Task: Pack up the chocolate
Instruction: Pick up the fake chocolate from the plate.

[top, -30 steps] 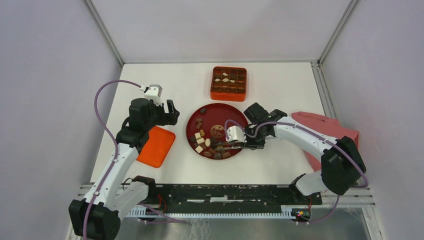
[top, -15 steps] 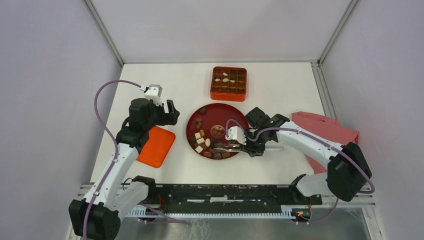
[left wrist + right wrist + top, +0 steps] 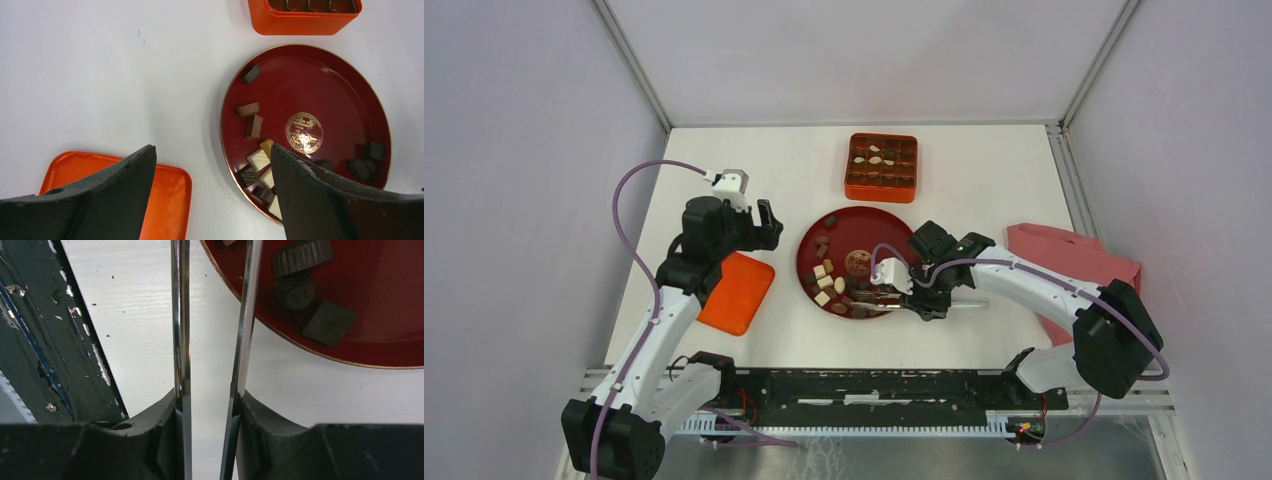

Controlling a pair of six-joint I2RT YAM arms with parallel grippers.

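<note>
Several chocolate pieces (image 3: 834,285), dark, light brown and cream, lie on the left and near side of a red plate (image 3: 879,225). The orange gridded box (image 3: 882,166) behind it holds several pieces. My right gripper (image 3: 921,293) is shut on metal tongs (image 3: 869,296) that reach over the plate's near edge. In the right wrist view the gripper (image 3: 207,405) holds the tongs (image 3: 181,315) slightly apart beside dark pieces (image 3: 295,290); their tips are out of frame. My left gripper (image 3: 769,225) is open and empty left of the plate, and in its wrist view (image 3: 212,150) too.
An orange lid (image 3: 736,292) lies flat at the near left, also seen in the left wrist view (image 3: 165,200). A pink cloth bag (image 3: 1074,262) sits at the right. The dark base rail (image 3: 50,340) runs along the table's near edge.
The right arm has drawn slightly nearer, turning the gripper; the tongs stay over the plate's near edge. The left arm has not moved.
</note>
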